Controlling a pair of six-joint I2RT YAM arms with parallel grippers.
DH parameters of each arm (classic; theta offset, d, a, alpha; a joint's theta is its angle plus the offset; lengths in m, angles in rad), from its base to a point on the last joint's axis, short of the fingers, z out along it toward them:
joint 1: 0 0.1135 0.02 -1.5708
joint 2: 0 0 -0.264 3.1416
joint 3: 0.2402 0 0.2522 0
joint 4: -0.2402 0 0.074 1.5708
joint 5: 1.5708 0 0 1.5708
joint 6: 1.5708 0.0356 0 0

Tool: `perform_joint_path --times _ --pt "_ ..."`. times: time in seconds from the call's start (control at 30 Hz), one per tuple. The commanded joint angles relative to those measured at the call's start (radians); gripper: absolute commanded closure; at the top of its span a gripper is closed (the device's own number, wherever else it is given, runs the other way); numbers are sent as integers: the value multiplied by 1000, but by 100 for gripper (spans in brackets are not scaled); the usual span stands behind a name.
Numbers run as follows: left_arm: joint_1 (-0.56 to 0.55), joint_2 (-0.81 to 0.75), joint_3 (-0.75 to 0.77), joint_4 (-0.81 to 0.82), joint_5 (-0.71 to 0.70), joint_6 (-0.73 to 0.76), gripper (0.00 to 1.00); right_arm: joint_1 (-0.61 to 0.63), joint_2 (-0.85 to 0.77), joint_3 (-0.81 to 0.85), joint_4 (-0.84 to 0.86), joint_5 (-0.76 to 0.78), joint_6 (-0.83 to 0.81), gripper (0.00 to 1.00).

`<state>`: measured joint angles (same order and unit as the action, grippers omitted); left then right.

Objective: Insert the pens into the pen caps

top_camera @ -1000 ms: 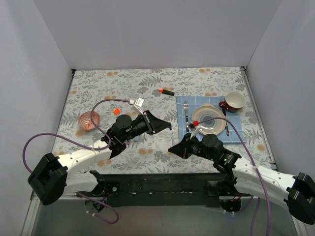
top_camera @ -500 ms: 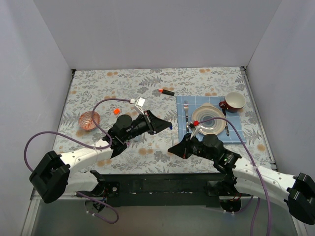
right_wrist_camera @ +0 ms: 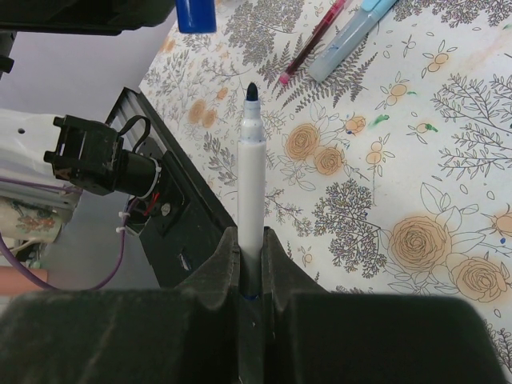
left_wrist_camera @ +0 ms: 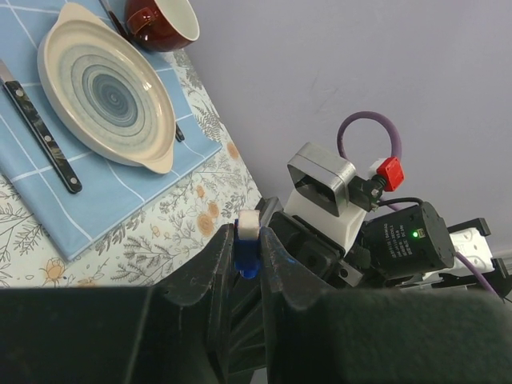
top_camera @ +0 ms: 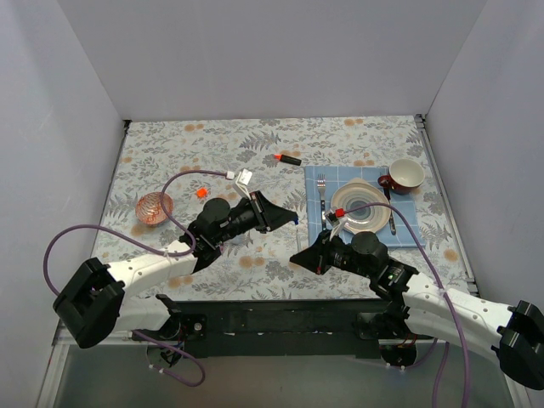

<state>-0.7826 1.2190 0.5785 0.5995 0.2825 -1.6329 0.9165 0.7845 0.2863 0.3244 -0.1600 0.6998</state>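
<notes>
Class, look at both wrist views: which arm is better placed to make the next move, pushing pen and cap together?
Right, probably. The right gripper holds the white pen with its bare tip aimed roughly towards the dark blue cap, which the left gripper grips; a short advance should meet it.

A lab test cell is indicated: a cloth-covered bench [top_camera: 170,144] is boxed in by plain grey walls [top_camera: 272,59], and cabled robot arms [top_camera: 149,270] are bolted at its edge.
</notes>
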Motion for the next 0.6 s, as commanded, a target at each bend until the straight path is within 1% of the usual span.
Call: perform_joint_path --times 0.0,0.57 --pt "0 7 -16 16 15 25 100 -1 -16 36 61 -3 -6 99" --pt "0 33 -19 13 1 41 100 -1 -13 39 64 -9 -6 99"
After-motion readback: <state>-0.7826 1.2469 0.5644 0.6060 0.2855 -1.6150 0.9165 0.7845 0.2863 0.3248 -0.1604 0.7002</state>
